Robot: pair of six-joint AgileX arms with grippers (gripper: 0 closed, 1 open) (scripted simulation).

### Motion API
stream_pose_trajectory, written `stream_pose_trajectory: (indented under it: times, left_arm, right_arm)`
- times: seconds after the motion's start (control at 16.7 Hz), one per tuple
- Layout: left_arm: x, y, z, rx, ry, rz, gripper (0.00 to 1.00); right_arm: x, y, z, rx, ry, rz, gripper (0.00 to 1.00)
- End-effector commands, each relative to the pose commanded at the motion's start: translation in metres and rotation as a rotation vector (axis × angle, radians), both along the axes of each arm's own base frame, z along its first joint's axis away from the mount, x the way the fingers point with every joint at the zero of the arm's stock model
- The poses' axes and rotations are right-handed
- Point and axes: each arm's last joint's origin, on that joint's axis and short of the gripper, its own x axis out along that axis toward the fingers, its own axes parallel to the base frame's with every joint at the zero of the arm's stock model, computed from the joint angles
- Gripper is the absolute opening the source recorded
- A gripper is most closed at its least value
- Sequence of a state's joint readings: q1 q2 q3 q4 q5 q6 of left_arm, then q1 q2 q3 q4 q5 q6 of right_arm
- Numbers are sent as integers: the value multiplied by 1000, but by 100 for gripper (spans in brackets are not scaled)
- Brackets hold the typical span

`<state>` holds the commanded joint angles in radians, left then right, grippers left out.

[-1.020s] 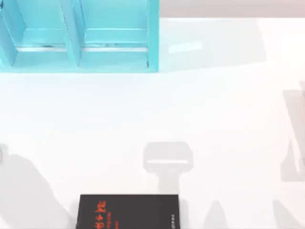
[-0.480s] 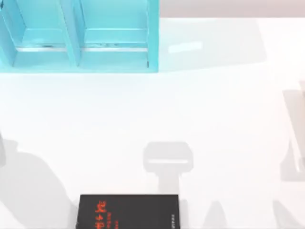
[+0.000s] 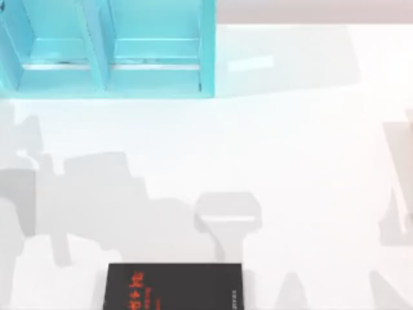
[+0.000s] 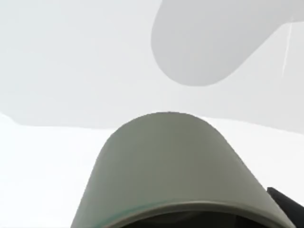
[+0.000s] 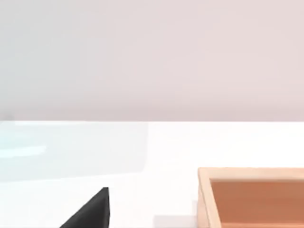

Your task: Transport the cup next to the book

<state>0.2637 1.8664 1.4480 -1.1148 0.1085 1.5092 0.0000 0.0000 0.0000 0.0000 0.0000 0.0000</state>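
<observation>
Grey-beige cup (image 4: 166, 166), seen close in the left wrist view, above the white table (image 3: 290, 161); whether the left gripper's jaws are apart or clamped on it cannot be told. Black book (image 3: 173, 286) with red characters lies at the table's near edge, left of centre. Turquoise shelf unit (image 3: 106, 48) stands at far left. The right wrist view shows a wooden tray (image 5: 251, 197).

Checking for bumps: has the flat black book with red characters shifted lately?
No. The black book sits at the same spot below the turquoise shelf unit.
</observation>
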Motion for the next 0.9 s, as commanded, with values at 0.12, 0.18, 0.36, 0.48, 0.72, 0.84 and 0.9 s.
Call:
stream_pose_trajectory:
  times: [0.12, 0.18, 0.36, 0.48, 0.72, 0.84, 0.9]
  left_arm:
    - [-6, -37, 4, -34, 19, 135, 0]
    - [-10, -55, 5, -49, 35, 206, 0]
    - [-30, -104, 8, -76, 96, 417, 0]
    - [-46, -132, 9, -74, 135, 552, 0]
    - [-80, -173, 12, -44, 177, 821, 0]
    - [-95, -186, 14, -27, 175, 945, 0]
    - [-102, -191, 16, -21, 168, 998, 0]
  right_arm:
    - [0, 0, 0, 0, 0, 0, 100]
    - [0, 0, 0, 0, 0, 0, 100]
    - [0, 0, 0, 0, 0, 0, 100]
    - [0, 0, 0, 0, 0, 0, 100]
    - [0, 0, 0, 0, 0, 0, 100]
    - [0, 0, 0, 0, 0, 0, 100]
    - [0, 0, 0, 0, 0, 0, 100]
